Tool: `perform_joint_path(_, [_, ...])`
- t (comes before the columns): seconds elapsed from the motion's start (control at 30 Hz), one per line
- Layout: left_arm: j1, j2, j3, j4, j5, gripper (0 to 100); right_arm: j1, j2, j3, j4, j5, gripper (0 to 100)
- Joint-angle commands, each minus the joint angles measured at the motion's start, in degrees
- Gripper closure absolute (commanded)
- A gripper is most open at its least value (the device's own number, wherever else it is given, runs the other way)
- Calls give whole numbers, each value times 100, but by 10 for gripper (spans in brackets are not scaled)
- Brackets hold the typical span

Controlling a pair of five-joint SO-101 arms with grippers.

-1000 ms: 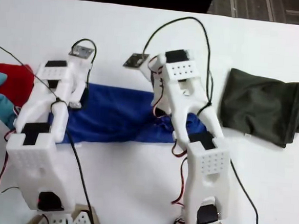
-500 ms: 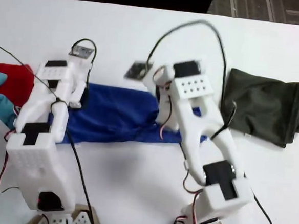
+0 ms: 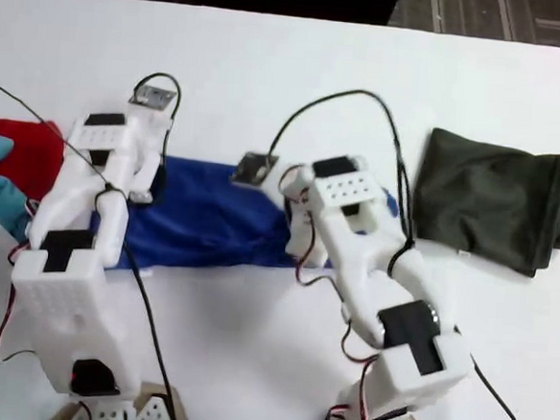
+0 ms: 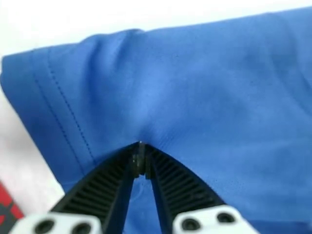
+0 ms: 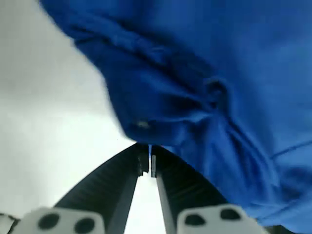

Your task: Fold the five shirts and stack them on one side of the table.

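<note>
Left pincer [image 4: 140, 161] clamped on blue shirt [image 3: 212, 215], right pincer [image 5: 146, 163] pinched together at its other end; shirt stretched along counter [image 3: 251, 343] between red cloth [image 3: 24, 154] and folded green shirt [image 3: 492, 201].

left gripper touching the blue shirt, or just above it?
Touching. Left wrist view: the left gripper has its fingertips shut on the blue shirt, and the cloth puckers at the pinch.
</note>
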Motion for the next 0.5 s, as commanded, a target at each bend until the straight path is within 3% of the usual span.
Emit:
perform_joint_path(0.0, [26, 44, -92, -141, 26, 976, 321, 347, -949, -66, -334, 978])
perform_joint_path(0.17, [26, 44, -92, -141, 26, 976, 418, 1314, -2330, -66, -703, 978])
perform_joint_path(0.33, [26, 44, -92, -141, 26, 976, 374, 2035, -3824, 40, -1556, 978])
perform_joint_path(0.47, [26, 44, -92, -141, 26, 976, 391, 2044, -4765, 945, -1767, 978])
